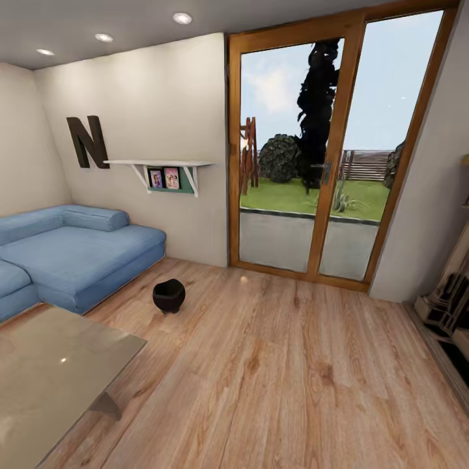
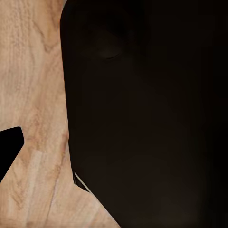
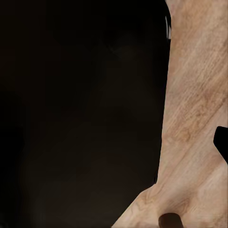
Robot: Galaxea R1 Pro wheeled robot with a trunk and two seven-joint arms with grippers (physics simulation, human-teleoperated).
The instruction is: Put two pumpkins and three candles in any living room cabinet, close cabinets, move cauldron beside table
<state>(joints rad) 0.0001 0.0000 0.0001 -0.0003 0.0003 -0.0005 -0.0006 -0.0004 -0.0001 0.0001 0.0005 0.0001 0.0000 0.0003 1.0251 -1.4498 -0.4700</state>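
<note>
We cannot tell the state of either claw. In the left wrist view a large dark body covers most of the picture, and we cannot resolve any fingers in it; beside it we see wooden floor and a small black shape at the picture's edge. In the right wrist view a similar dark mass stands before the same floor, again with no fingers that we can make out.

In the head view, no arm is to be seen. The cauldron stands upright on the wooden floor, near the corner of the blue sofa and apart from it. The worktop, a low table with a glossy glass top on grey legs, lies in the near left part of the view. The cauldron is a short way beyond the worktop's far corner, not touching it.

Behind the sofa, the wall carries a dark letter N and a white shelf with small framed pictures below it. A wood-framed glass door is shut and looks onto a lawn and fence. At the right edge we see part of a light-coloured unit; we cannot tell what it is.
</note>
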